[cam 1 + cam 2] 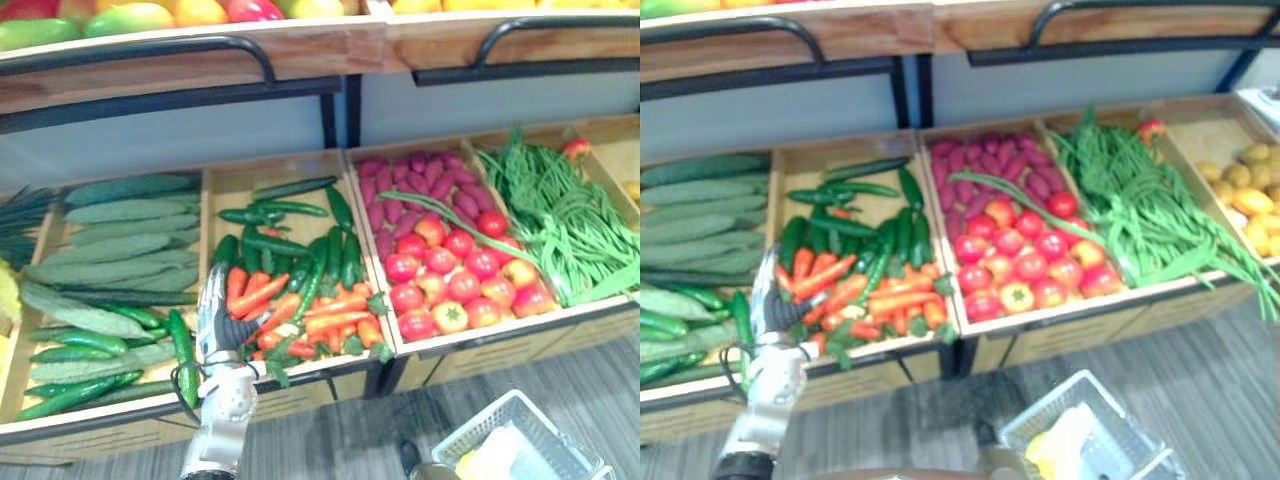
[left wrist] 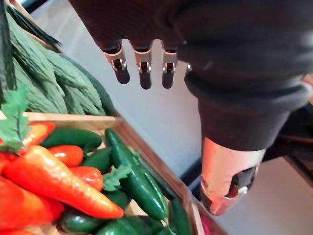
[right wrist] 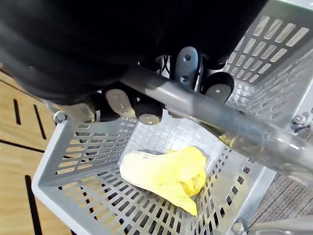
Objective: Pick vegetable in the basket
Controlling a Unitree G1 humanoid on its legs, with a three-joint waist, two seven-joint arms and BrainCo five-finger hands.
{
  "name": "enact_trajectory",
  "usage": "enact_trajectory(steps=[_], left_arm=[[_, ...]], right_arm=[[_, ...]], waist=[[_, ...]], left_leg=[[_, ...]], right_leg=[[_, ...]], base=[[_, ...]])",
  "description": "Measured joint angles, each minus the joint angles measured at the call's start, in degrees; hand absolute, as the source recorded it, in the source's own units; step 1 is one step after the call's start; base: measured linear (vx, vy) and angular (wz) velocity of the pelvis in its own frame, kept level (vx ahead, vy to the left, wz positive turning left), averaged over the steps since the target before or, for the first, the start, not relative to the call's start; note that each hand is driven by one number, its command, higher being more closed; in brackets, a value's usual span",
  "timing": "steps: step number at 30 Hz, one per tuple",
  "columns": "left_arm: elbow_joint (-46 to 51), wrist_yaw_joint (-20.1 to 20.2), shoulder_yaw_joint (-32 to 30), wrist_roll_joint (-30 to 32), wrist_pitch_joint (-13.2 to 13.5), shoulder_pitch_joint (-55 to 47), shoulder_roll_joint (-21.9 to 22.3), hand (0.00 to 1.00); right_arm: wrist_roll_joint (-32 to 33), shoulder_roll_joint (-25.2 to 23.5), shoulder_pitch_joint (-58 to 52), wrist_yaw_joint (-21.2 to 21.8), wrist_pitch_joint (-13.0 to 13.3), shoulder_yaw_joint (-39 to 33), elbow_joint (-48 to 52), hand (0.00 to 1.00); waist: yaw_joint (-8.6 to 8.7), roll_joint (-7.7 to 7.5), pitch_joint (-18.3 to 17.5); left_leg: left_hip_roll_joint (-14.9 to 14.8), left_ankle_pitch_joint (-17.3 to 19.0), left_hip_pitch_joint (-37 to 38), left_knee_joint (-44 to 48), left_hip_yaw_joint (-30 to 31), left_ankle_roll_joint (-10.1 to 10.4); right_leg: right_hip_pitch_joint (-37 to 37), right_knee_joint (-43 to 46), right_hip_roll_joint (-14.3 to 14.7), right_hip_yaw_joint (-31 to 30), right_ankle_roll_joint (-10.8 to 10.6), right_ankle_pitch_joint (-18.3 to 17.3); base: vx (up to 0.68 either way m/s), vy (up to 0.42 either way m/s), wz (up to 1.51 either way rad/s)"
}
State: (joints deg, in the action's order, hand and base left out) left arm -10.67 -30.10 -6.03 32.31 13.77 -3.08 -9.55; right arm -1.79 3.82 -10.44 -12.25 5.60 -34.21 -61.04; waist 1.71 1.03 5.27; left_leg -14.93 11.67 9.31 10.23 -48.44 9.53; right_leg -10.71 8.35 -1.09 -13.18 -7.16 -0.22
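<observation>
Orange carrots (image 1: 330, 315) and dark green peppers (image 1: 290, 245) fill the middle wooden bin. My left hand (image 1: 218, 320) hovers over that bin's front left corner, open, fingers (image 2: 142, 68) straight and holding nothing; a carrot (image 2: 58, 181) and a pepper (image 2: 137, 181) lie just below it. The grey perforated basket (image 1: 500, 425) hangs low at the right, in front of the stand. My right hand (image 3: 188, 66) is curled round the basket's handle bar (image 3: 205, 112). Inside the basket (image 3: 83, 161) lies one pale yellow item (image 3: 166, 174).
Cucumbers (image 1: 90, 340) and rough green gourds (image 1: 130, 230) fill the left bin. Tomatoes (image 1: 450, 280), purple tubers (image 1: 420, 180) and green beans (image 1: 560, 210) lie to the right, yellow produce (image 1: 1250, 200) at the far right. A fruit shelf (image 1: 150, 15) overhangs the back.
</observation>
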Motion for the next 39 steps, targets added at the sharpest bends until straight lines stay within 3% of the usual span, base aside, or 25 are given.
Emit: enact_trajectory(steps=[6,12,14,23,30,39], left_arm=[[0.0,2.6,3.79,-0.78,0.39,1.26,-2.99,0.0],[2.38,16.42,9.9,-11.46,4.59,3.06,-14.03,0.0],[3.61,21.18,11.74,-18.66,6.1,4.07,-18.23,0.0],[7.78,30.89,19.39,-27.87,7.11,6.28,-27.93,0.0],[11.04,37.31,24.17,-33.92,8.08,7.97,-36.29,0.0],[11.02,39.41,26.91,-34.41,8.23,7.92,-39.62,0.0]], right_arm=[[-0.1,0.56,-0.02,-0.96,-0.17,0.88,1.59,1.0],[-1.5,2.45,-0.51,0.98,-0.21,3.36,4.9,1.0],[-4.51,3.47,-1.14,2.58,0.06,4.84,7.02,1.0],[-7.2,5.72,-2.37,5.32,1.91,7.8,10.85,1.0],[-7.18,5.75,-3.46,5.83,2.15,7.8,11.86,1.0],[-7.18,6.29,-5.19,6.4,2.23,9.26,13.41,1.0]], waist=[[0.04,0.45,2.19],[0.07,0.59,2.76],[0.13,0.38,2.94],[0.05,0.67,4.46],[0.02,1.3,4.84],[0.71,1.42,4.89]], left_leg=[[-1.17,1.89,0.35,3.1,-1.86,0.21],[-1.7,2.15,-0.15,4.13,-2.58,0.26],[-1.7,2.16,-0.18,4.2,-2.56,0.26],[-1.72,2.17,-0.94,4.32,-1.44,0.23],[-1.25,2.13,-1.19,4.03,-0.9,0.17],[-0.73,1.99,-2.13,3.87,0.66,-0.07]], right_leg=[[-0.3,0.93,0.7,-1.79,-0.17,0.1],[-1.2,1.53,1.02,-2.29,-0.23,0.16],[-1.2,1.57,0.95,-2.28,-0.23,0.16],[-1.23,1.64,0.62,-1.74,-0.23,0.15],[-1.25,1.63,0.04,-1.24,-0.24,0.14],[-1.12,1.41,-0.91,0.07,-0.25,0.14]], base=[[-0.02,0.017,-0.16],[0.0,0.003,-0.05],[0.0,0.0,0.0],[0.0,0.006,0.04],[0.01,0.015,0.04],[-0.01,0.01,0.08]])
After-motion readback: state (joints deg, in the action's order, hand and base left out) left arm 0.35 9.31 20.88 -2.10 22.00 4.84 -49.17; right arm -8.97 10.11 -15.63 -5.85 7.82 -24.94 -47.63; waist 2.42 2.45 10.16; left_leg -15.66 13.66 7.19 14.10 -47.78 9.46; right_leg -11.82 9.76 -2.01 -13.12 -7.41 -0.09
